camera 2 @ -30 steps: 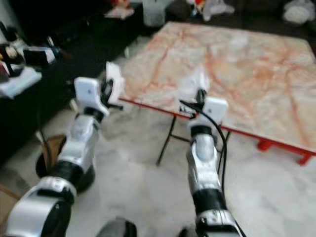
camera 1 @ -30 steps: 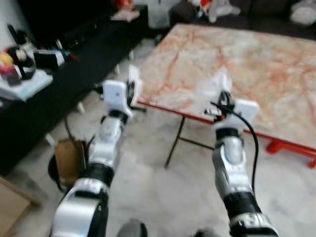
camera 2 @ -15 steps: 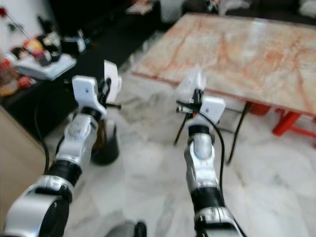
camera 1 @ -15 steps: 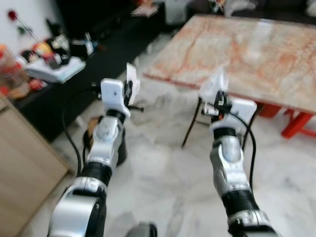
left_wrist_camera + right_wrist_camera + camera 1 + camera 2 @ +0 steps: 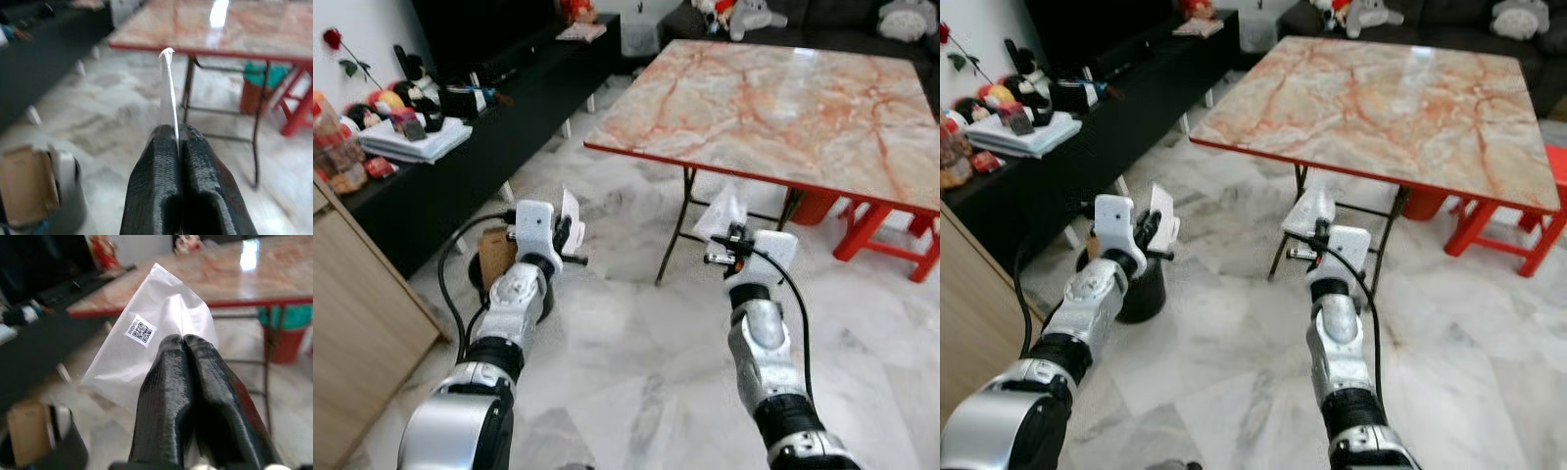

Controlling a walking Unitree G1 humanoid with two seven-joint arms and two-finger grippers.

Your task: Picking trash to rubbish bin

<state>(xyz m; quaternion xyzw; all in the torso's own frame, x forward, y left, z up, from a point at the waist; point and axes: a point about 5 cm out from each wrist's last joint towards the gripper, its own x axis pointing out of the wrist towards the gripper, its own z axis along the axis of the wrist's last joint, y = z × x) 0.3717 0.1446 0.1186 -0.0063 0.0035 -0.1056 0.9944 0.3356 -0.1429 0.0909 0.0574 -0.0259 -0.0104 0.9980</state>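
Observation:
My left gripper [image 5: 568,233] is shut on a thin white slip of trash [image 5: 570,208], seen edge-on in the left wrist view [image 5: 168,93]. My right gripper [image 5: 732,237] is shut on a white packet [image 5: 720,210] with a QR label [image 5: 141,330]. Both arms are held out over the marble floor. A black rubbish bin [image 5: 1141,289] holding a piece of brown cardboard [image 5: 493,257] stands on the floor just behind and below my left forearm. The bin [image 5: 61,196] is below and to one side of the left fingers [image 5: 159,166].
A marble-topped table with a red frame [image 5: 636,157] stands ahead on the right, with a red stool [image 5: 881,230] and an orange bucket [image 5: 815,206] under it. A long black cabinet [image 5: 460,166] and a wooden cupboard [image 5: 357,333] line the left side.
The camera has drawn back from the table and steadied. Both arms sit lower in the picture, each keeping hold of its trash. The bin stands close to my left arm.

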